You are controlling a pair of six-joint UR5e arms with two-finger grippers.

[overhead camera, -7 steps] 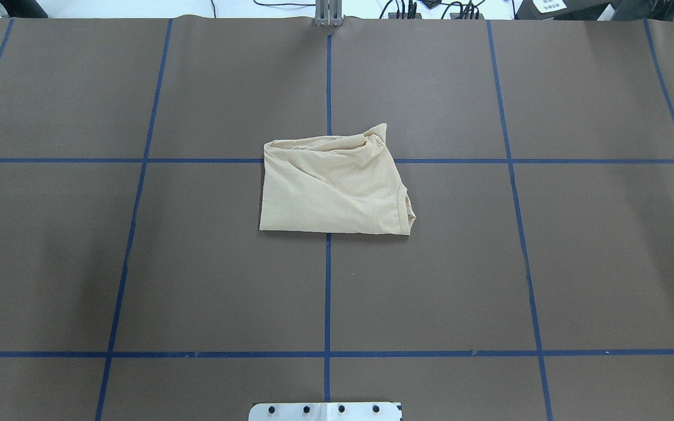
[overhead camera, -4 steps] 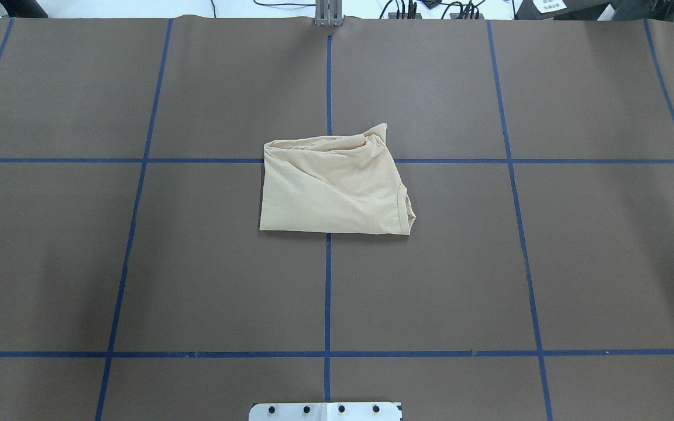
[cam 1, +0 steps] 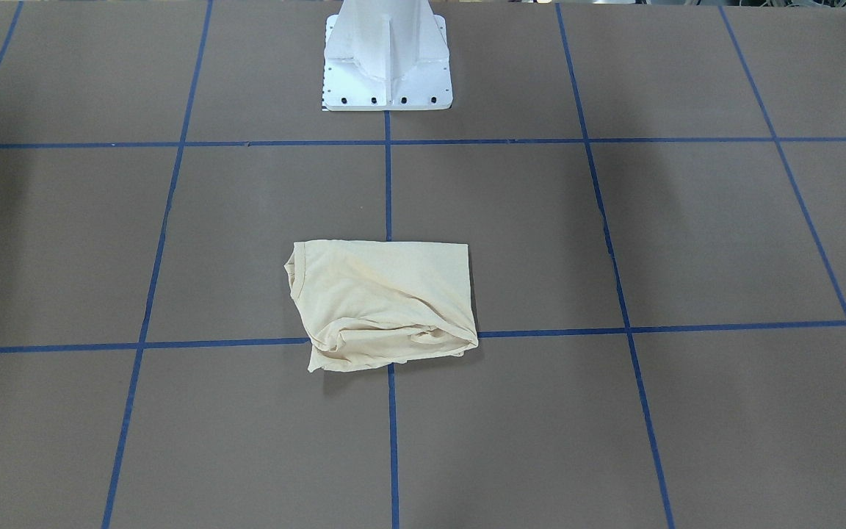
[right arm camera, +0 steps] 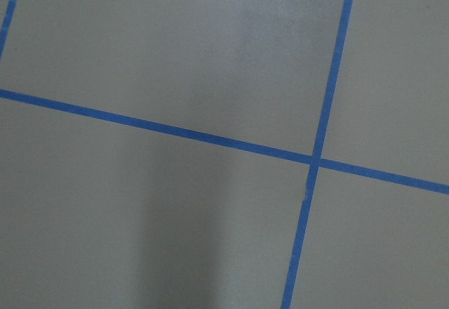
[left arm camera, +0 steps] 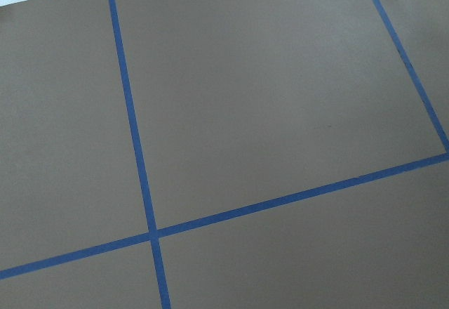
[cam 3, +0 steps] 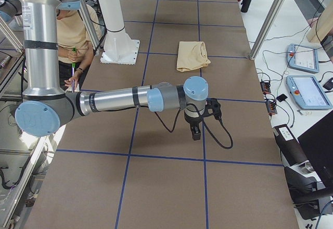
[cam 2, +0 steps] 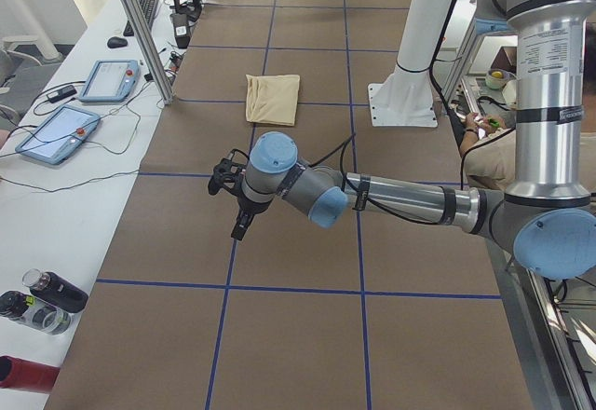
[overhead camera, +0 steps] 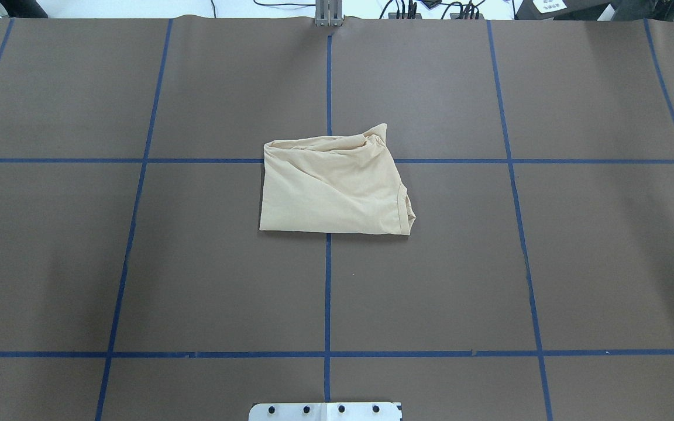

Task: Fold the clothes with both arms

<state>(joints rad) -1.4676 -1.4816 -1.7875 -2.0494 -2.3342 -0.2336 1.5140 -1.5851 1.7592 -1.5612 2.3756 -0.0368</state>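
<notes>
Folded T-shirt [overhead camera: 334, 187] lies mid-tabletop [overhead camera: 547, 263], well apart from all edges. Left pincer [cam 2: 237, 226] & right pincer [cam 3: 195, 132] hover near opposite ends, far from it; grip state can't be told. Risk: bunched far edge prob. springs open, as thin layers sit loose.

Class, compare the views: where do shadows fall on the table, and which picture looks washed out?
Overhead view: sharp, evenly lit; faint broad shadows darken the table at far left and right; the shirt casts a thin shadow along its near edge. Right wrist view: washed out, table pale grey, soft shadow at lower centre.
</notes>
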